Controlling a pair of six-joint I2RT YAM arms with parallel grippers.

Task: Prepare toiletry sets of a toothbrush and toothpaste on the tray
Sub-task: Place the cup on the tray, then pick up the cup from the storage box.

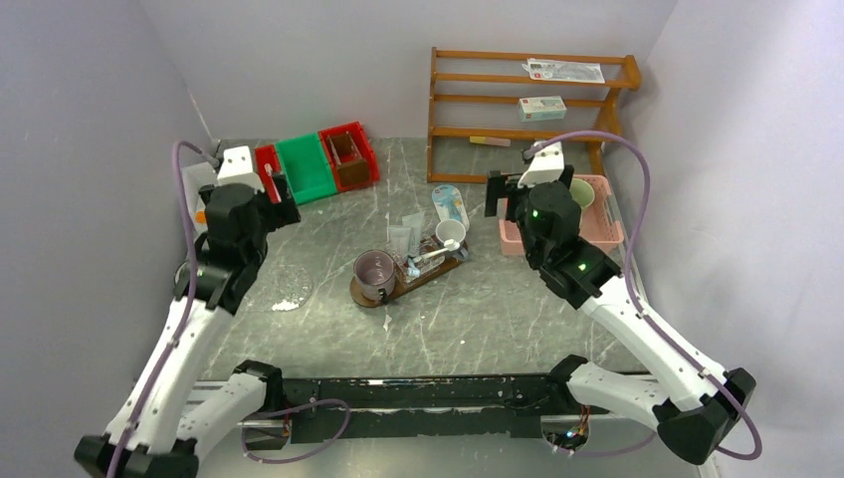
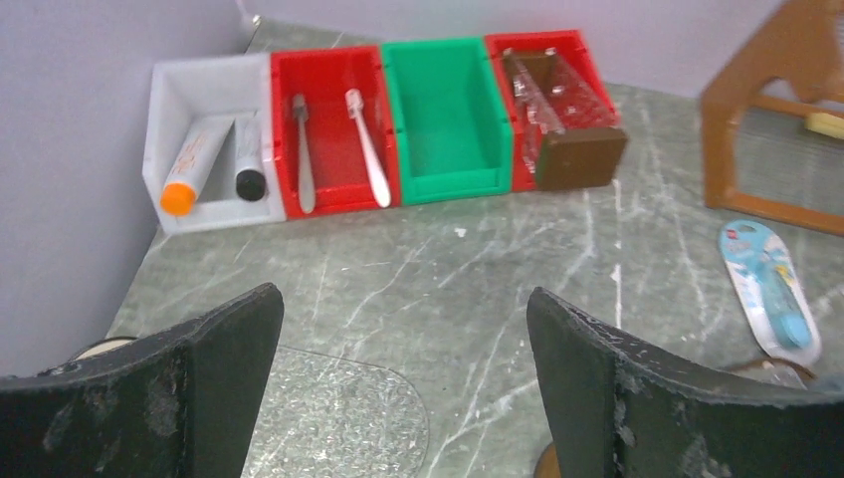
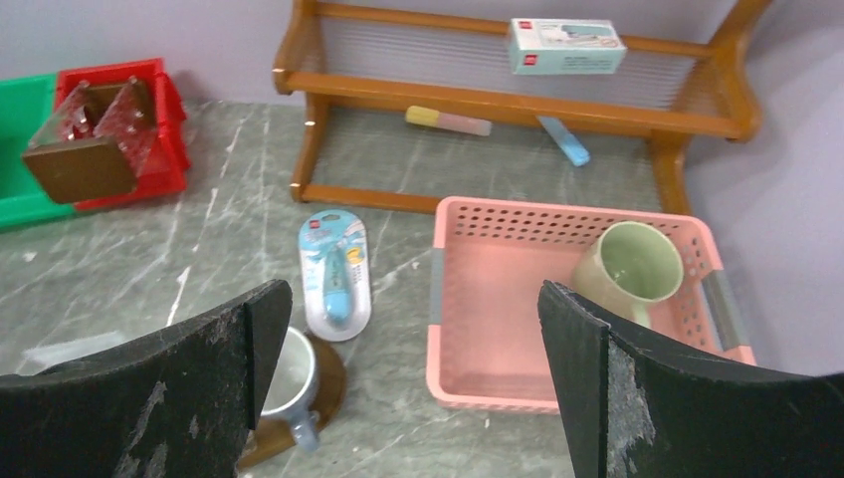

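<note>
Tray (image 1: 423, 277) near the middle of the surface (image 1: 498, 319), set at a slant, right end farther back. On its near left end a metallic cup (image 1: 375, 271); on its far right end a white cup (image 1: 450, 232); between the two, a white toothbrush (image 1: 430, 256) and small tubes, too small to sort out. Just behind the tray, a blue toothbrush pack (image 3: 335, 274) flat on the surface. Left tool (image 2: 403, 299) released, jaws spread wide with nothing between them, raised over the left rear of the surface, facing a row of bins by the wall. In the white bin (image 2: 204, 80), two tubes side by side; in the red bin (image 2: 333, 70) next to it, two toothbrushes laid lengthwise; beside that a green bin (image 2: 443, 110). Right tool (image 3: 413, 294) likewise released, jaws wide and gripping nothing, above the right side, between the tray and a pink basket (image 3: 557, 211) with a green mug (image 3: 627, 267) inside
</note>
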